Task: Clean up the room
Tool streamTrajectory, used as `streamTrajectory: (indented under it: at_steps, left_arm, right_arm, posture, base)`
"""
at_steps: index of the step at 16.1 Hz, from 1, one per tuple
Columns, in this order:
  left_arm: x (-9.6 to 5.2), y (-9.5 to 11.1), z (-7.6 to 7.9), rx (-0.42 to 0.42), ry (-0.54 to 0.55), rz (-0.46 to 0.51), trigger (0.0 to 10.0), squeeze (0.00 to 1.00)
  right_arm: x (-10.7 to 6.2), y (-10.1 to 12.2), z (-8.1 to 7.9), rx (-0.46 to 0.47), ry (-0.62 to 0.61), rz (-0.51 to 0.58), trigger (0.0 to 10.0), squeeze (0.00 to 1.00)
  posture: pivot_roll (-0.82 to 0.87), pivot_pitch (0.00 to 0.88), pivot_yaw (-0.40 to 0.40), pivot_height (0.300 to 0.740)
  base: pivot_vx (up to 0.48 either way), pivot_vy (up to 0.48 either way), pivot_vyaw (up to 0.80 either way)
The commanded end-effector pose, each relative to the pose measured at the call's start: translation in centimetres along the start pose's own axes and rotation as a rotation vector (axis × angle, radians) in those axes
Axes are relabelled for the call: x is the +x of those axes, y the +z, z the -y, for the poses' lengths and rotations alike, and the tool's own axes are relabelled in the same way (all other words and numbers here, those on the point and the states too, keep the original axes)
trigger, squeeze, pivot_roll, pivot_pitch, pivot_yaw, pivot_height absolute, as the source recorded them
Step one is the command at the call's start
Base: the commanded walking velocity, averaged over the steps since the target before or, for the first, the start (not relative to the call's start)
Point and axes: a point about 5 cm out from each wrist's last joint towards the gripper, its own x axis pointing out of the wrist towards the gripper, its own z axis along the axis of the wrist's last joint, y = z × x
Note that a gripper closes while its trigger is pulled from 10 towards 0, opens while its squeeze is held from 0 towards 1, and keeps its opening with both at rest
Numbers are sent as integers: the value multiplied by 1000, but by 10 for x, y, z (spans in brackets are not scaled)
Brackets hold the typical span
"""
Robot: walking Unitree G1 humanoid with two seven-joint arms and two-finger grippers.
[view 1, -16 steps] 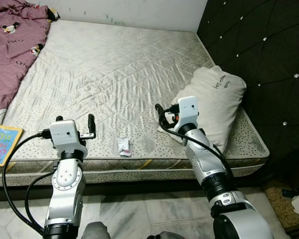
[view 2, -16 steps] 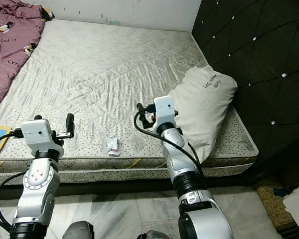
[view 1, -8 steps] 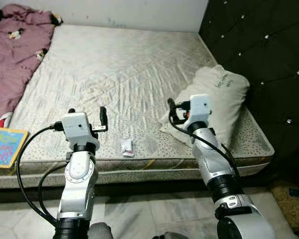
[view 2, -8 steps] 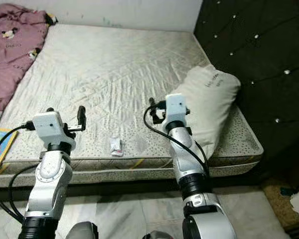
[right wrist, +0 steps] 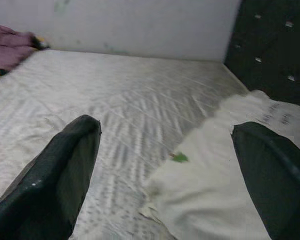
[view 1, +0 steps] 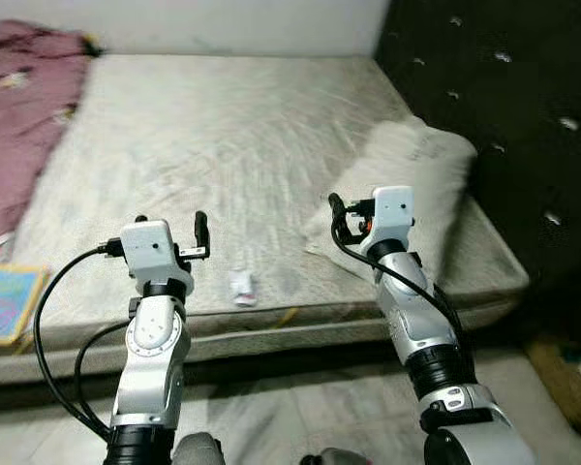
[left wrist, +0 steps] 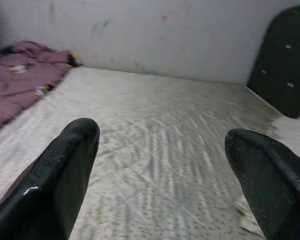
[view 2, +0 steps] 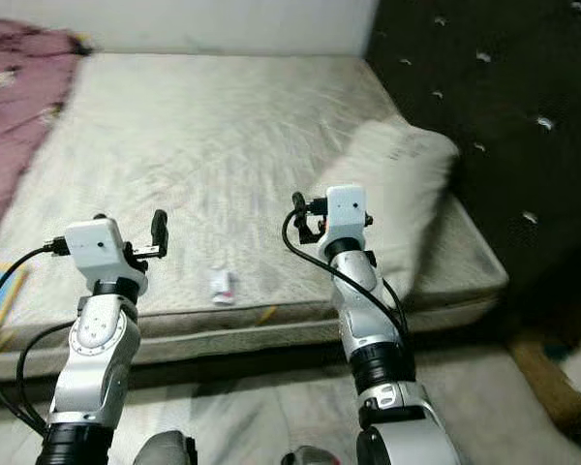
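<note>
Crumpled paper scrap (view 1: 241, 287) lay on the mattress (view 1: 223, 136) near its front edge, between the two raised arms. Left gripper (left wrist: 165, 165) and right gripper (right wrist: 165, 165) were both spread wide and empty, likely readied for picking it up; a pillow (view 1: 416, 184) rested beside the right one.

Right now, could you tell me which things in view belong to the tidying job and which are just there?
For the job: crumpled wrapper, pillow, pink blanket, book.

Just there: mattress, black headboard, wall.
</note>
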Motion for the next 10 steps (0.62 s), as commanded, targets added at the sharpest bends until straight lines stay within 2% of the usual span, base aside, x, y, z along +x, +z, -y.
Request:
streamTrajectory:
  at_steps: [1,8,10]
  left_arm:
    - [-2,2,1,1,-2,3,10000,0]
    - [-4,6,4,-4,-41,23,10000,0]
    - [-3,6,5,-5,-46,25,10000,0]
  right_arm:
    - [0,2,2,-7,3,3,10000,0]
    - [2,3,-6,-44,38,5,10000,0]
    - [2,3,-6,-51,45,9,10000,0]
  posture:
    - [53,32,-65,740]
    - [65,36,-69,740]
    - [63,29,-71,740]
  base:
    - [0,0,0]
    - [0,0,0]
    - [255,0,234]
